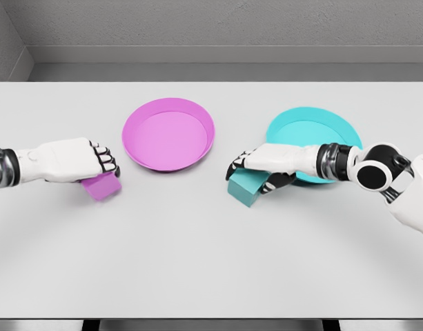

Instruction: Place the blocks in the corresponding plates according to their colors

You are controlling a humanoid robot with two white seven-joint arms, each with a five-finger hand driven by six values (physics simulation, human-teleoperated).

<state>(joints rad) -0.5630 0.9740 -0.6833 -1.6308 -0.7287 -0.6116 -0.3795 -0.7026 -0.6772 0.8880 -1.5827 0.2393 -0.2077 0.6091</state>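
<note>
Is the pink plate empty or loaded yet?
Empty. The pink plate shows a bare inside; the pink block sits outside it under the left hand.

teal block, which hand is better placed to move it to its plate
Right: the right hand is already on the teal block, beside the teal plate. The left hand is on the pink block.

Open table (211, 262) (front) — plates (169, 133) behind

Two plates are sitting on the table (211, 262), one magenta plate (169, 134) and one cyan plate (309, 127), alongside two blocks, one magenta block (103, 186) and one teal block (246, 186).
</note>
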